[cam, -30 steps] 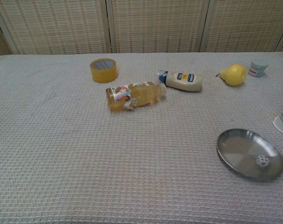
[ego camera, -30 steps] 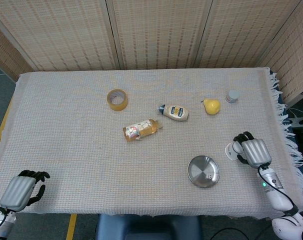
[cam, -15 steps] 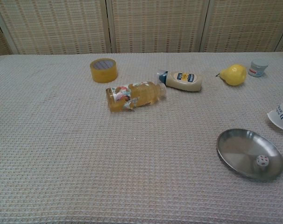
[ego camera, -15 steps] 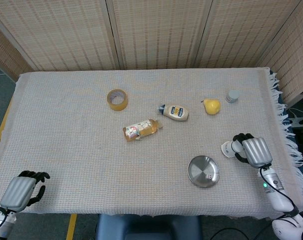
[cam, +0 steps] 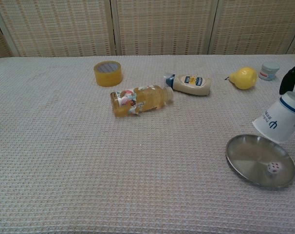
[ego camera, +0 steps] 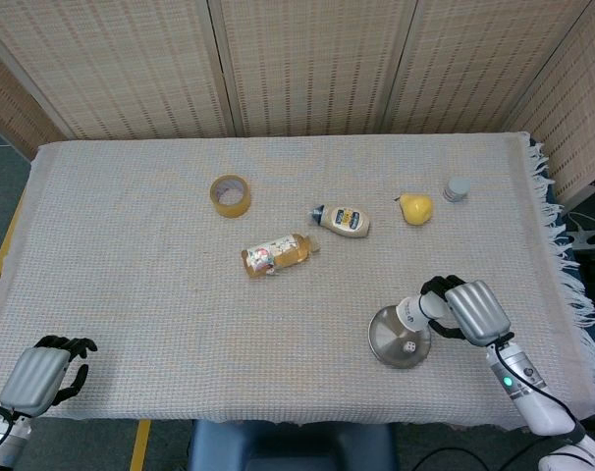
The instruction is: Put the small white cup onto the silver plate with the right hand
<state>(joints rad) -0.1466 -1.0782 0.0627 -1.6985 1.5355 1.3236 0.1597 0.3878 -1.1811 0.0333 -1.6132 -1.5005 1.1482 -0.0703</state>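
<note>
Meanwhile the right hand gripped the small white cup, fingers wrapped around it, holding it tilted above the far right rim of the silver plate, near the desk's front right corner. A small die lay inside the plate. The left hand sat at the front left corner of the desk, fingers curled in on nothing. A juice bottle lay on its side mid-desk.

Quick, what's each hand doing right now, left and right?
Left hand: fingers curled in, holding nothing.
Right hand: holding the small white cup, tilted, over the silver plate.
</note>
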